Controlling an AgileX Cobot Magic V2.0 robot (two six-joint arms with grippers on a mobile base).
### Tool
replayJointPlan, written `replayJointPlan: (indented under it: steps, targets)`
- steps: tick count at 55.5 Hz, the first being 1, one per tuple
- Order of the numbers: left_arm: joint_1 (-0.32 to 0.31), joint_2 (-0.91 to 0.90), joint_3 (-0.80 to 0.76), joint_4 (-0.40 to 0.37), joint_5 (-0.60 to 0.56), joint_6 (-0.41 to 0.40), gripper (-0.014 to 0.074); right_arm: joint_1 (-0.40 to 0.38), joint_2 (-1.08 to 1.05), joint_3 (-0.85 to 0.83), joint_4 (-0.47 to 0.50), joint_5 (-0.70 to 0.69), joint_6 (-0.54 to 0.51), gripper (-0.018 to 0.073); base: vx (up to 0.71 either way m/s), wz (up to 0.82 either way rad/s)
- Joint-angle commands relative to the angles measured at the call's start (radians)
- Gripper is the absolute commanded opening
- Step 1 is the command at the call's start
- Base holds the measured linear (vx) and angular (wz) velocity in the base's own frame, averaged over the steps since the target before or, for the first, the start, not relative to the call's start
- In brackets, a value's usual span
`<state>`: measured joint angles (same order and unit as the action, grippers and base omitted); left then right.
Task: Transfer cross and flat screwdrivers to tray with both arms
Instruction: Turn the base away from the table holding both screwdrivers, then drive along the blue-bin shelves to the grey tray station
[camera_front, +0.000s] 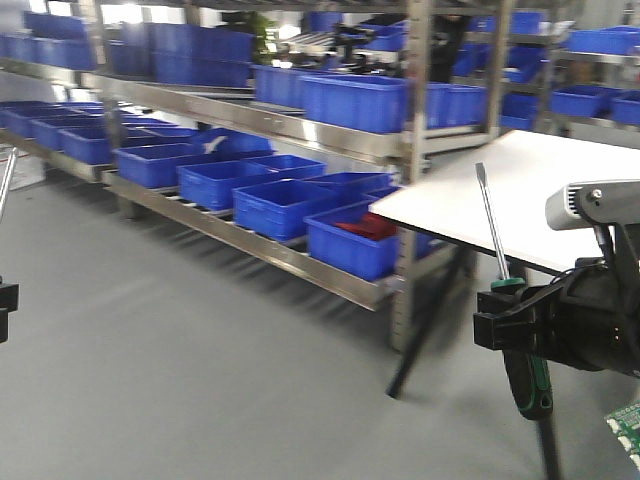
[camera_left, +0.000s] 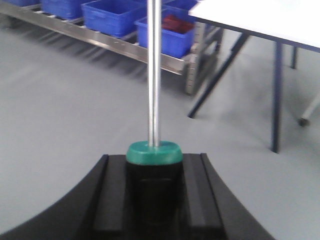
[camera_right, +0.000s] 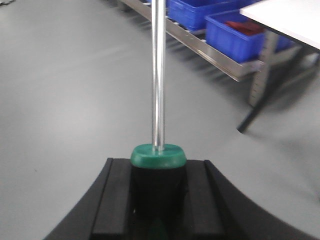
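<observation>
In the left wrist view a screwdriver (camera_left: 154, 75) stands upright, its green collar and black handle clamped in my left gripper (camera_left: 152, 167), which is shut on it. My right gripper (camera_right: 158, 170) is shut the same way on the other screwdriver (camera_right: 158, 75). The front view shows that right gripper (camera_front: 505, 318) low at the right, with its screwdriver (camera_front: 492, 225) pointing up in front of the white table. My left gripper (camera_front: 5, 300) barely shows at the left edge, with a thin shaft above it. The two tips look alike. The tray is out of view.
Steel shelving with rows of blue bins (camera_front: 280, 205) runs across the back; one bin holds red items (camera_front: 365, 225). A white table (camera_front: 520, 190) on dark legs (camera_left: 276, 95) stands at the right. Grey floor (camera_front: 200, 360) lies below.
</observation>
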<state>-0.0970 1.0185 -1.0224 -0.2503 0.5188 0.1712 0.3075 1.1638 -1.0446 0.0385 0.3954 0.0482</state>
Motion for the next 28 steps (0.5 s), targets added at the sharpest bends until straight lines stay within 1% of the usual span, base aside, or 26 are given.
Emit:
replayJointPlan:
  steps: [1, 28]
  targets:
    - [-0.005, -0.018, -0.031, -0.018, -0.085, -0.001, -0.0003, -0.001, -0.025, -0.030, -0.006, -0.088, -0.006, -0.0008, 0.57, 0.61]
    - [-0.005, -0.018, -0.031, -0.018, -0.085, -0.001, -0.0003, -0.001, -0.025, -0.030, -0.006, -0.088, -0.006, -0.0008, 0.57, 0.61]
